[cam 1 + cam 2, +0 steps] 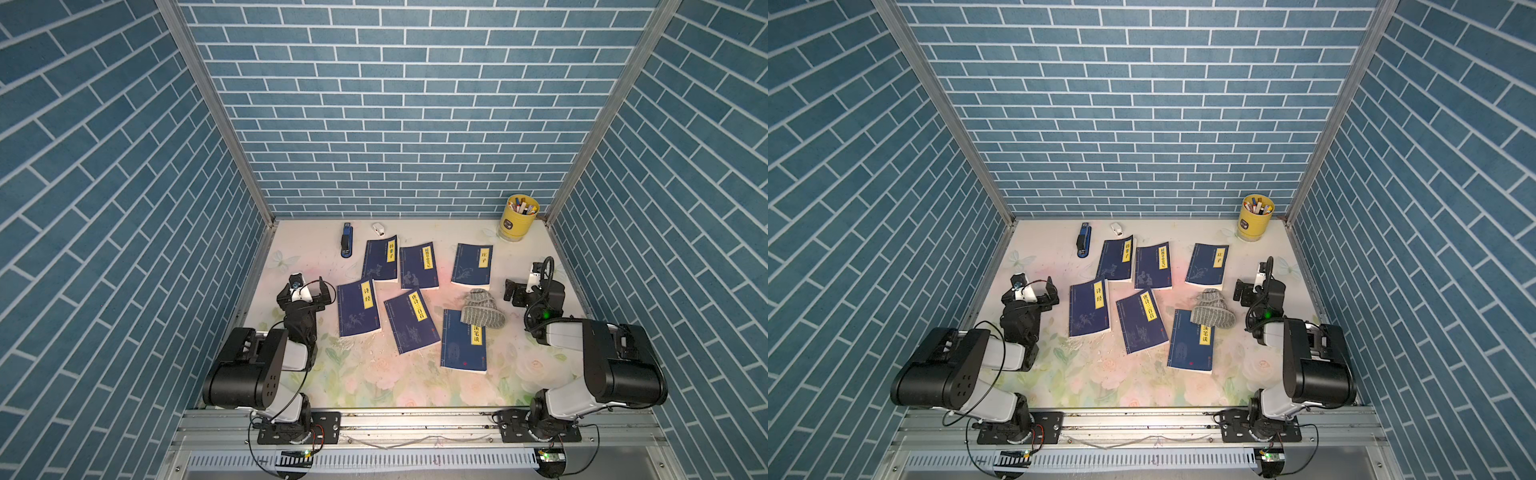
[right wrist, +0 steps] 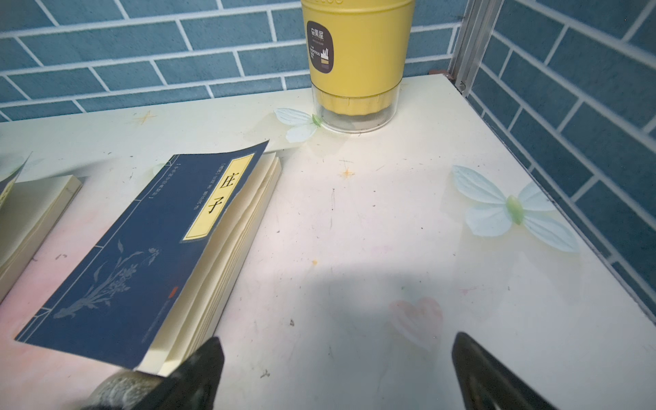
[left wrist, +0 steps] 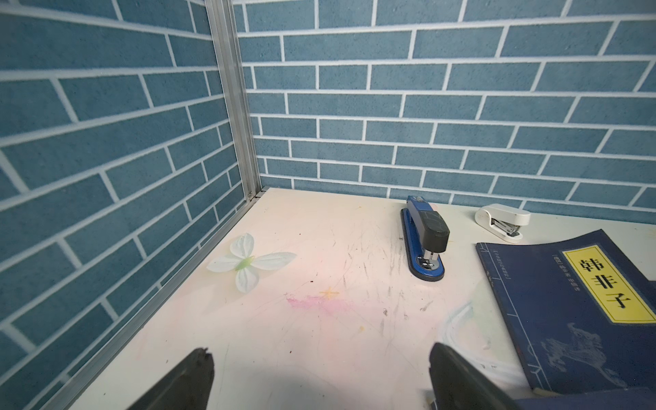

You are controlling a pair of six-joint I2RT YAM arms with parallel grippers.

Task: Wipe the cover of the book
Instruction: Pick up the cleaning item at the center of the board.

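stage: looks unstarted | left claw [image 3: 319, 355]: open, empty | right claw [image 2: 337, 340]: open, empty | cloth [image 1: 482, 313]: near right claw, ungrasped, overlapping book [image 1: 463, 347] corner | todo: grab cloth, wipe cover

The floral tabletop [image 1: 374, 374] is carrying six blue books [image 1: 359, 307], a grey cloth [image 1: 482, 309] overlapping one, a blue stapler [image 1: 346, 245], a white stapler [image 1: 378, 228] and a yellow pen cup [image 1: 517, 222].

books [image 1: 359, 309]: navy, yellow labels | cloth [image 1: 482, 311]: grey striped | cup [image 1: 516, 226]: yellow | walls [image 1: 395, 104]: blue brick
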